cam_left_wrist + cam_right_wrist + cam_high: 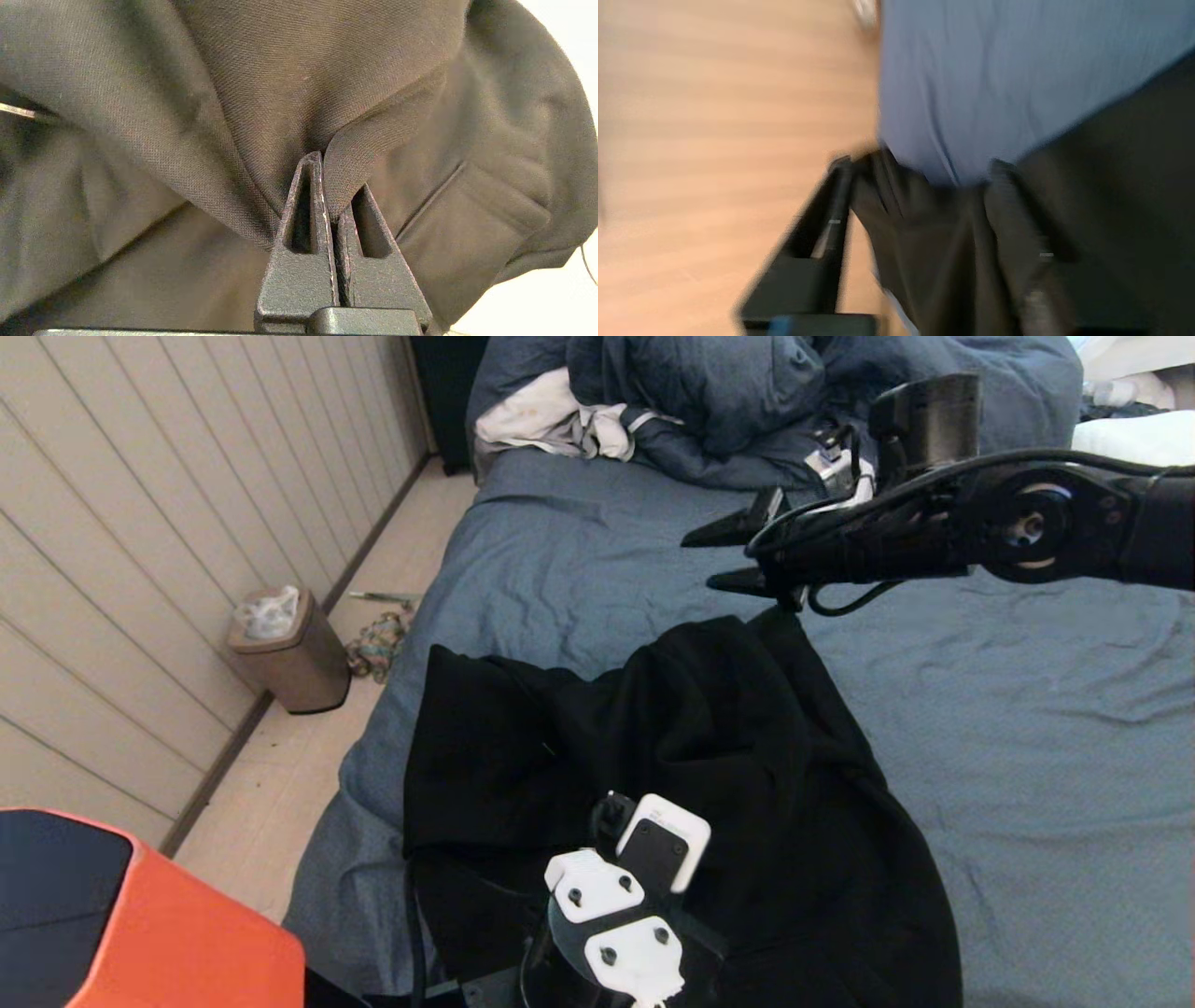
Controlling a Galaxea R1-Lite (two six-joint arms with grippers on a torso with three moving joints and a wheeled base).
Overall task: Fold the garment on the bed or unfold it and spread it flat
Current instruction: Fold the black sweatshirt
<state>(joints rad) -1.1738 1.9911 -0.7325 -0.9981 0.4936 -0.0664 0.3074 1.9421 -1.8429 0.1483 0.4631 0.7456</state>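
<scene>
I have the left end effector [329,196] clenched on a folded edge of the garment [672,775], low at about 6 o'clock in the head view, near the bed's near edge. The right end effector [724,560] sits up at about 1 o'clock, just above the garment's far tip. Its jaws stand apart with black fabric lying between them in the right wrist view, but I cannot tell whether it has any real hold.

My main worry is a one-sided lift: if only the left pinch carries the cloth, the sweatshirt will hang and bunch rather than open out. The left grip looks thin, a single band of fabric between the tips, so a hard pull could strip it free. The garment also lies close to the mattress edge at 7 o'clock, and a slip there could drag it toward the floor.

The cloth is thick, soft, matte black knit with a fine weave, heaped in heavy rounded folds; a stitched seam and a panel like a pocket show near the left jaws. The bed [1027,728] wears a wrinkly blue-grey sheet, likely to ruck up under dragging. A puffy dark blue duvet [709,392] is piled at 12 o'clock.
</scene>
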